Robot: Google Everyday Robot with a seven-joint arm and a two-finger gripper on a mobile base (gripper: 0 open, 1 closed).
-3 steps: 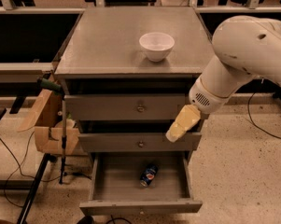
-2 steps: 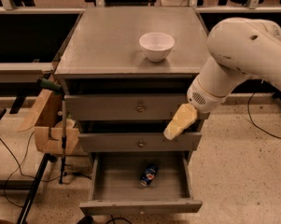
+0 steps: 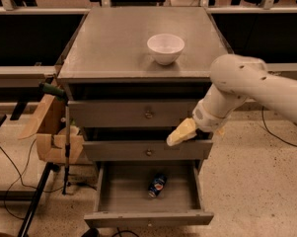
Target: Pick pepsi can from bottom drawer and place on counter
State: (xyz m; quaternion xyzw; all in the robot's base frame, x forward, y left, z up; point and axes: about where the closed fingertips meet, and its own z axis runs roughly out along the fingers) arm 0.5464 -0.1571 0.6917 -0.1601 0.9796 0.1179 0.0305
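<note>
The pepsi can (image 3: 157, 185) lies on its side on the grey floor of the open bottom drawer (image 3: 148, 217), right of the middle. My gripper (image 3: 179, 134), with yellowish fingers, hangs in front of the right part of the middle drawer front, above and to the right of the can, and holds nothing that I can see. The white arm reaches in from the right. The grey counter (image 3: 118, 48) tops the cabinet.
A white bowl (image 3: 165, 48) stands on the counter, right of centre. Two drawer fronts with brass knobs (image 3: 148, 114) sit above the open drawer. A cardboard box (image 3: 52, 132) and a tripod with cables stand left of the cabinet.
My gripper and arm have moved down and slightly left, closer to the space above the open drawer. The can and bowl have not moved.
</note>
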